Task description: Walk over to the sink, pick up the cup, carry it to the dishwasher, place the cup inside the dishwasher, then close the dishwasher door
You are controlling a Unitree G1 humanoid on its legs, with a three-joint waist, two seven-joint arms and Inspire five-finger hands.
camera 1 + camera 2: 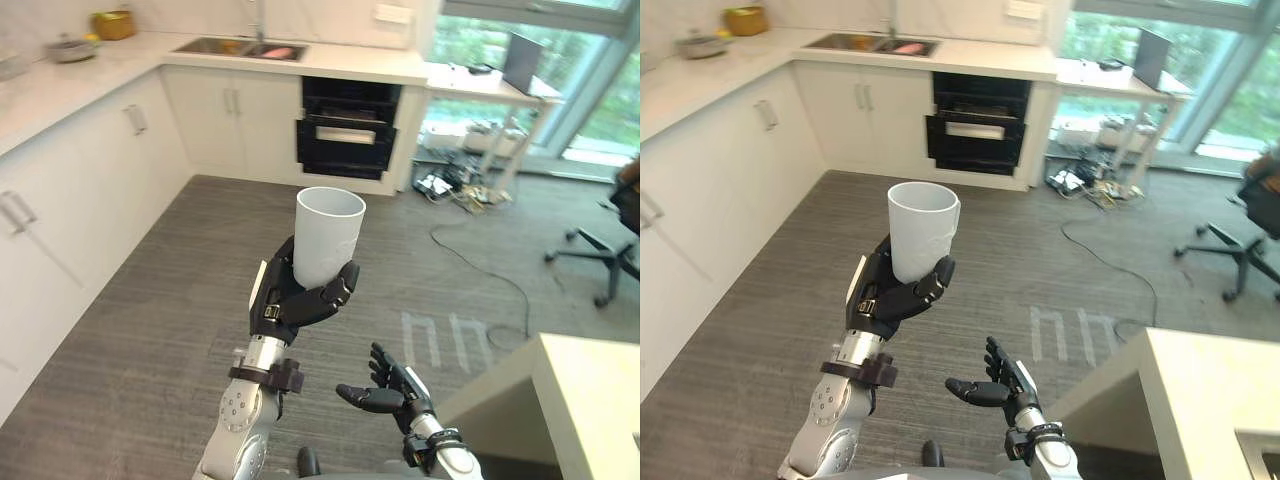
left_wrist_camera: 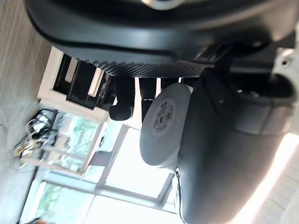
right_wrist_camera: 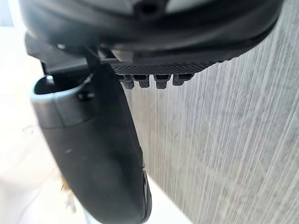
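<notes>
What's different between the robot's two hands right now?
The dark left hand curls round a tall white cup, held upright; the dark right hand holds nothing, open and relaxed. The left hand sits higher, the right hand lower. Both share the same dark build.

You have a plain white cup [image 1: 328, 235] in the left hand [image 1: 290, 300], whose fingers [image 1: 335, 292] are black, with a white patch on the hand's back. The cup's underside carries a white label [image 2: 163, 114] with black bars. Your right hand [image 1: 390, 392] is black too. The dishwasher [image 1: 347, 128] is black with a pale band across it, set among white cabinets [image 1: 230, 115]. In front of it the floor [image 1: 150, 330] is grey with a fine streaked grain. Left of it the counter [image 1: 90, 70] is pale, faintly marbled, and bears a grey pot [image 1: 114, 24].
</notes>
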